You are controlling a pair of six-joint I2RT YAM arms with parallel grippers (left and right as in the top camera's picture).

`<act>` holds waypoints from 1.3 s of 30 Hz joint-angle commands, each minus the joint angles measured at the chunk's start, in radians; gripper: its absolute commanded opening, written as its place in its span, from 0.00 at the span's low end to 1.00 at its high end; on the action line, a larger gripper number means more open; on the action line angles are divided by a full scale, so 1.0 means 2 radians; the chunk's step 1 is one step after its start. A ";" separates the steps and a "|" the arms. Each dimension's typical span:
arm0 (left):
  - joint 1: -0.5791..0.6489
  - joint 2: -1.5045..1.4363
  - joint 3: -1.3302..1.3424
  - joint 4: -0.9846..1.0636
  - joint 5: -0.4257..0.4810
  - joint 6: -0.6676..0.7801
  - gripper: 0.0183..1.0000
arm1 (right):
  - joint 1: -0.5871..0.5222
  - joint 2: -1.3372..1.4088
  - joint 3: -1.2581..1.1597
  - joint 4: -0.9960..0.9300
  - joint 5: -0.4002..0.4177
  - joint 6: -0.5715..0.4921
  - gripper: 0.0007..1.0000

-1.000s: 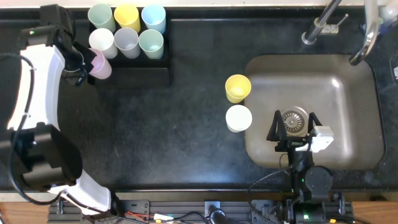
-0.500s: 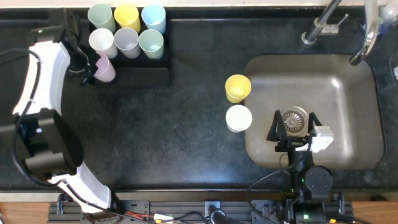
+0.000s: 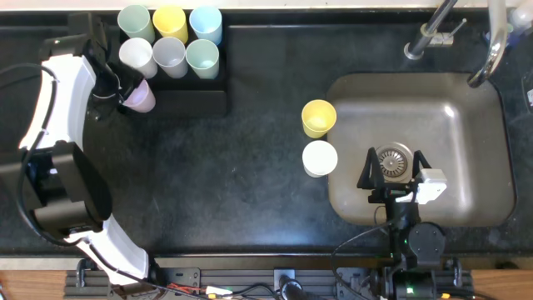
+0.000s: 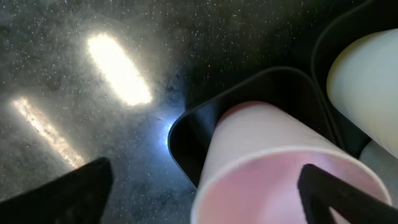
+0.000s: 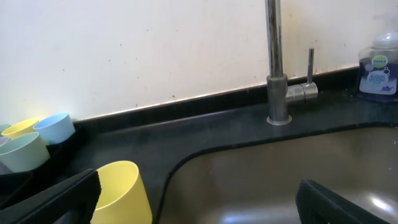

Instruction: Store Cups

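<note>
Countertop [image 4: 56, 50]: black with fine pale speckle, stone-like, polished; carries bright glare patches; pink cup [image 4: 273, 155]: smooth plastic, matt to satin, faintly translucent; rack [image 4: 186, 146]: black plastic, smooth, low sheen along the rim; yellow cup [image 3: 318, 117] and white cup [image 3: 320, 158]: same matt plastic look; sink [image 3: 466, 117]: brushed steel, dull satin; faucet [image 5: 272, 50]: polished metal, mirror-bright; wall [image 5: 124, 50]: matt white, flecked with small marks; soap bottle [image 5: 377, 68]: tinted clear plastic, glossy; left arm shell [image 3: 50, 100]: white plastic, smooth, glossy.
</note>
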 commanded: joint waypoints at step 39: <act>-0.432 0.055 0.082 0.086 0.090 0.007 1.00 | 0.002 -0.004 -0.006 0.003 -0.001 0.002 1.00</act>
